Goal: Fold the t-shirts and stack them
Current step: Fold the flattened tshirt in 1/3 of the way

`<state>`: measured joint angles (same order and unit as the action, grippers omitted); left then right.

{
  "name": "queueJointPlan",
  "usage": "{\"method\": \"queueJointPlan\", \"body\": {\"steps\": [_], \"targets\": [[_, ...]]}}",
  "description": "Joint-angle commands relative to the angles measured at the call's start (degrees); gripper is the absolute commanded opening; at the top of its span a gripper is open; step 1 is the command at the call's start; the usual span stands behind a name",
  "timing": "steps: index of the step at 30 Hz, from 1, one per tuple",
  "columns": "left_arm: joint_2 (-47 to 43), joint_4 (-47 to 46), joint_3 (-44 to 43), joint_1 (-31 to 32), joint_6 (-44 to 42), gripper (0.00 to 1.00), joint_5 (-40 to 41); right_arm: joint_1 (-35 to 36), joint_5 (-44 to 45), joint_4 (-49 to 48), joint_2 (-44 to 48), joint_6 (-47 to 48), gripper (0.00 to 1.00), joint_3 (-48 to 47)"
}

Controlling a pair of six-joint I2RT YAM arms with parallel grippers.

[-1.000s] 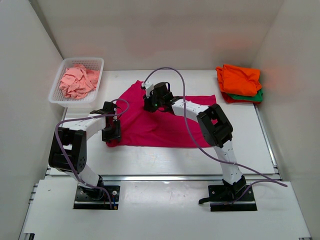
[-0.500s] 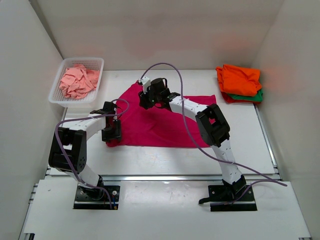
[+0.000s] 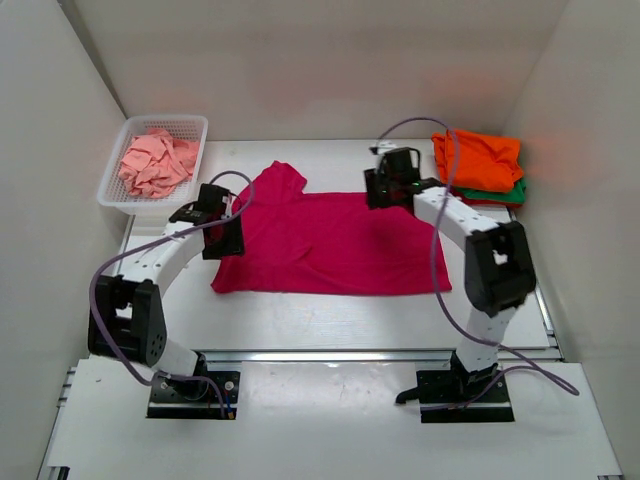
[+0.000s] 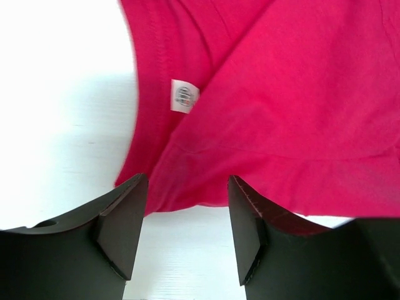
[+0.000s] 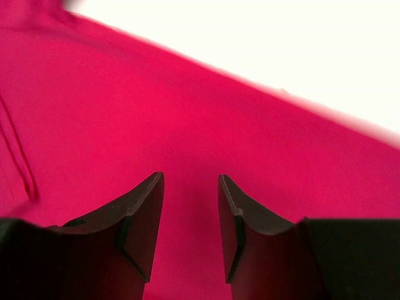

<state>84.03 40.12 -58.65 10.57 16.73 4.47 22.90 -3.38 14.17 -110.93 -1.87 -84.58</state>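
Light: bright and even, from above.
Shadows: faint and soft on the table [image 3: 330,315] under the arms.
Glare: the table burns out to blank white in both wrist views.
Blur: the magenta-pink t-shirt [image 5: 187,112] has a smeared edge in the right wrist view.
Fingers [image 4: 122,225]: dark, underexposed.
Colour cast: the orange t-shirt [image 3: 482,158] reddens the wall [image 3: 590,150] beside it.

You see a plain magenta-pink t-shirt [image 3: 330,240] with a small white label [image 4: 183,96], a white bench [image 3: 300,320], a white mesh basket [image 3: 140,205], a pale salmon-pink t-shirt [image 3: 155,163], an orange t-shirt [image 3: 480,158] and a green t-shirt [image 3: 510,194]. Your left claw [image 4: 186,181] and right claw [image 5: 190,177] are black.
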Motion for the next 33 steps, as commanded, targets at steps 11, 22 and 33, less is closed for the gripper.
{"method": "queueJointPlan", "body": {"steps": [11, 22, 33], "targets": [[6.85, -6.46, 9.43, 5.51, 3.92, 0.61, -0.52, -5.48, 0.92, 2.17, 32.09, -10.26, 0.38, 35.6], [6.58, -6.46, 10.93, 4.82, 3.66, 0.6, 0.1, -13.57, 6.8, 3.58, 40.71, -11.58, 0.4, 44.58], [5.62, -6.28, 11.63, 4.29, 3.04, 0.6, 0.63, -19.82, 7.51, 1.29, 38.69, -9.82, 0.42, 46.17]]}}
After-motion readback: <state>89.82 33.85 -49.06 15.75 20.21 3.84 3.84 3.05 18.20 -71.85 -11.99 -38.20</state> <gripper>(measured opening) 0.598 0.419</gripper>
